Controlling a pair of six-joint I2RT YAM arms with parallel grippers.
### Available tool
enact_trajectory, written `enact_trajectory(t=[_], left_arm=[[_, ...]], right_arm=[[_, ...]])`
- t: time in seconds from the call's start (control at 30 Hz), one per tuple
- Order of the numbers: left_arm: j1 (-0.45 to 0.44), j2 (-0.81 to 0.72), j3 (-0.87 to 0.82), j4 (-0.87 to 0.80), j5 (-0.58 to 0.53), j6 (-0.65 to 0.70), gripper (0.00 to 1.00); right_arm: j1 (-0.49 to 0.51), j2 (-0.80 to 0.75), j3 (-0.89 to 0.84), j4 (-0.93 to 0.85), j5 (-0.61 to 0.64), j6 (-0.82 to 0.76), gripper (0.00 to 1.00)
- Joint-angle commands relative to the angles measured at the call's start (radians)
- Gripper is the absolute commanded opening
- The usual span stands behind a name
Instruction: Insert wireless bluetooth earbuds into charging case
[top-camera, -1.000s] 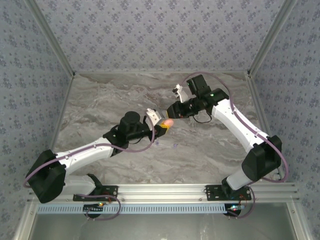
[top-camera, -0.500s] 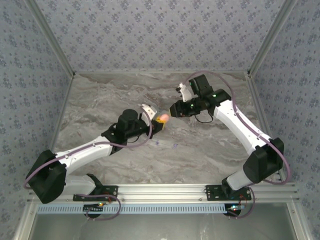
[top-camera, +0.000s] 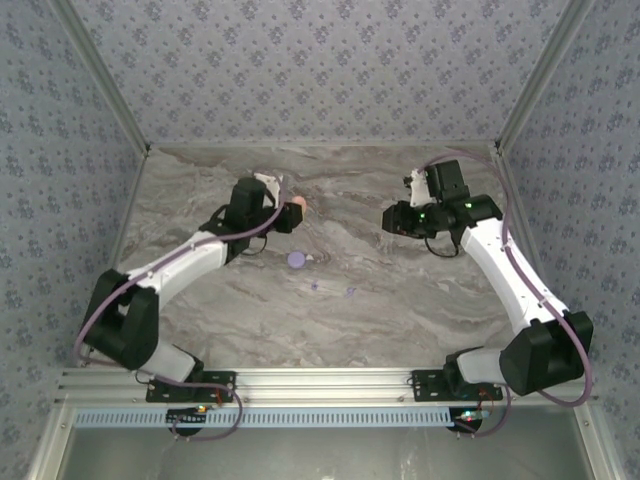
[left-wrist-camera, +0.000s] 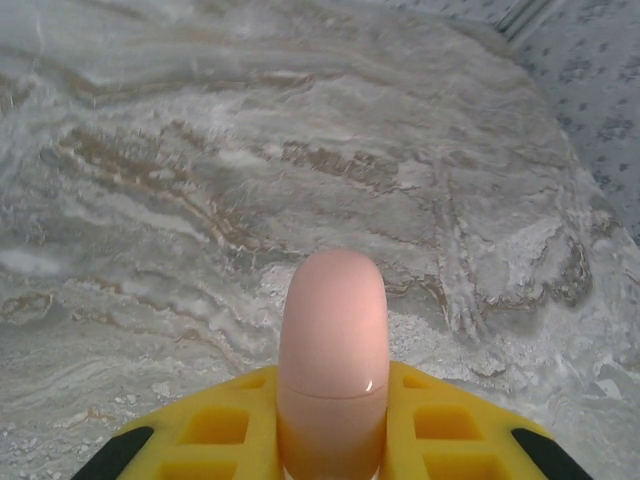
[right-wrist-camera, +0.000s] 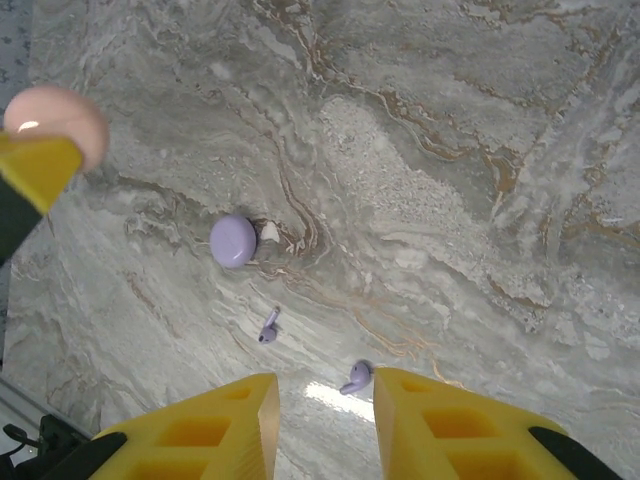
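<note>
My left gripper (top-camera: 290, 212) is shut on a salmon-pink rounded case (left-wrist-camera: 333, 320) with its lid closed, held above the table at the back left; the case (top-camera: 298, 205) sticks out past the yellow fingers (left-wrist-camera: 210, 425). A purple disc-shaped case (top-camera: 297, 260) lies flat on the marble. Two tiny lilac earbuds (top-camera: 314, 286) (top-camera: 351, 292) lie loose just in front of it. In the right wrist view the purple case (right-wrist-camera: 232, 241) and both earbuds (right-wrist-camera: 268, 327) (right-wrist-camera: 357, 377) lie far below. My right gripper (top-camera: 388, 218) hovers at the back right, open, with nothing between its fingers (right-wrist-camera: 325, 385).
The marble table (top-camera: 400, 300) is boxed in by patterned walls (top-camera: 320, 70) at the back and both sides. An aluminium rail (top-camera: 330, 382) with the arm bases runs along the near edge.
The two grippers, close together mid-table a second ago, have separated. My left arm swung back and left with the pink case; my right arm drew back right. The purple case now shows on the table.
</note>
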Motion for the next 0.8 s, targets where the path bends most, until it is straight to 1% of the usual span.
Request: enact_trajectory(t=[0.0, 0.17, 0.43, 0.77], left_arm=[[0.028, 0.109, 0.132, -0.19, 0.117, -0.054, 0.22], [0.047, 0.288, 0.295, -0.288, 0.155, -0.041, 0.22], [0.077, 0.518, 0.491, -0.327, 0.229, -0.04, 0.22], [0.08, 0.688, 0.642, -0.381, 0.247, -0.032, 0.21]], right_arm=[[-0.009, -0.03, -0.021, -0.019, 0.02, 0.016, 0.33], [-0.011, -0.041, -0.024, -0.02, 0.024, 0.016, 0.33], [-0.012, -0.06, -0.074, -0.013, 0.016, 0.023, 0.33], [-0.011, -0.06, -0.099, -0.002, 0.004, 0.036, 0.34]])
